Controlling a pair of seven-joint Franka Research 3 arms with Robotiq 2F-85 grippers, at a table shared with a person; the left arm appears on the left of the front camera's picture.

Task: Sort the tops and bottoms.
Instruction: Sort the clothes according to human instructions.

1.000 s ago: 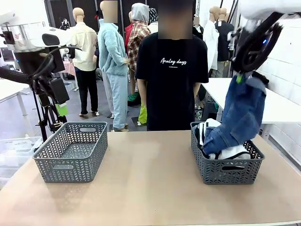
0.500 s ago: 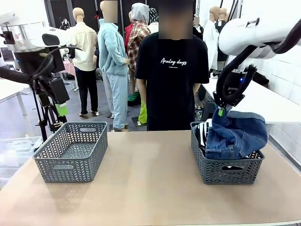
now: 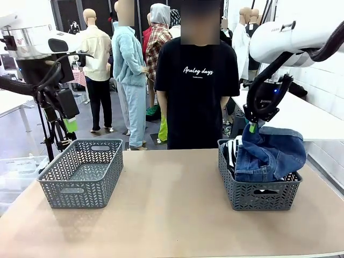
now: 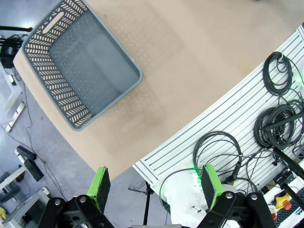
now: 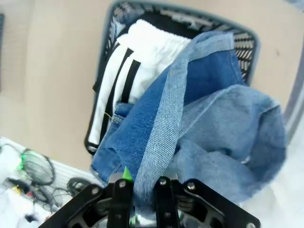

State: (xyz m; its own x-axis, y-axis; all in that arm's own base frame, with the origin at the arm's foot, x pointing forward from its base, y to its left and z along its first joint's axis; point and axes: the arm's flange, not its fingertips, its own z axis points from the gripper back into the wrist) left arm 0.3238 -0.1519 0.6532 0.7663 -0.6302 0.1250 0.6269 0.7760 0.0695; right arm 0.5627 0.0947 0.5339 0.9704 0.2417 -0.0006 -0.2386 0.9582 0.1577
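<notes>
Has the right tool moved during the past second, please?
Yes: the right tool has come down with the jeans toward the right basket.

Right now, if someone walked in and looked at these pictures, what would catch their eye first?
Probably the right gripper, shut on a blue denim garment bunched over the right-hand grey basket, where a white pair of bottoms with black stripes also lies. Next, the empty grey basket on the table's left, with the left gripper open above it. A person in a black T-shirt stands at the far side.
</notes>
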